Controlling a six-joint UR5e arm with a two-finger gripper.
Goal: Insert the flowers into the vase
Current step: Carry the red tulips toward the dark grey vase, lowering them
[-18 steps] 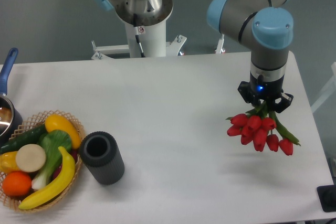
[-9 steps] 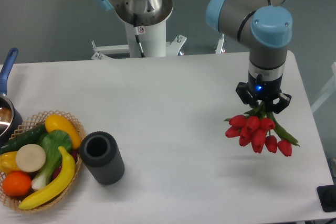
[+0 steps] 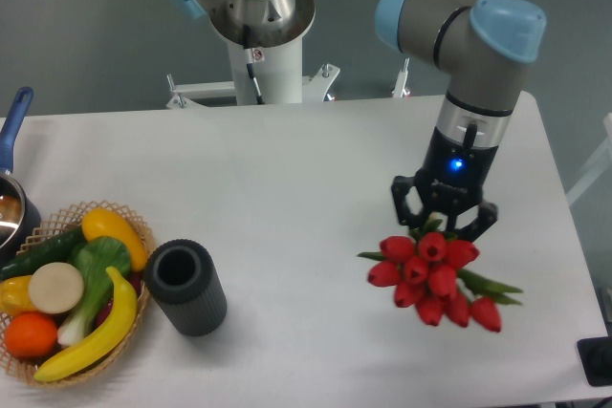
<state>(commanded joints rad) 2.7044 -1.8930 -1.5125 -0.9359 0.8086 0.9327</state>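
A bunch of red tulip flowers [image 3: 428, 277] with green stems hangs above the right part of the white table [image 3: 306, 169]. My gripper [image 3: 442, 224] is shut on the stems just above the heads, which hide the fingertips. The vase [image 3: 185, 287], a short dark grey cylinder with a round open mouth, stands upright at the front left, far to the left of the flowers and apart from them.
A wicker basket [image 3: 134, 231] with a banana, an orange, a leafy vegetable and other produce sits against the vase's left side. A metal pot with a blue handle [image 3: 13, 126] is at the left edge. The robot's white base [image 3: 265, 54] stands behind the table.
The gripper has moved left and toward the front with the flowers, and its wrist has tilted. The bunch now hangs lower in the view. Vase and basket have not moved.
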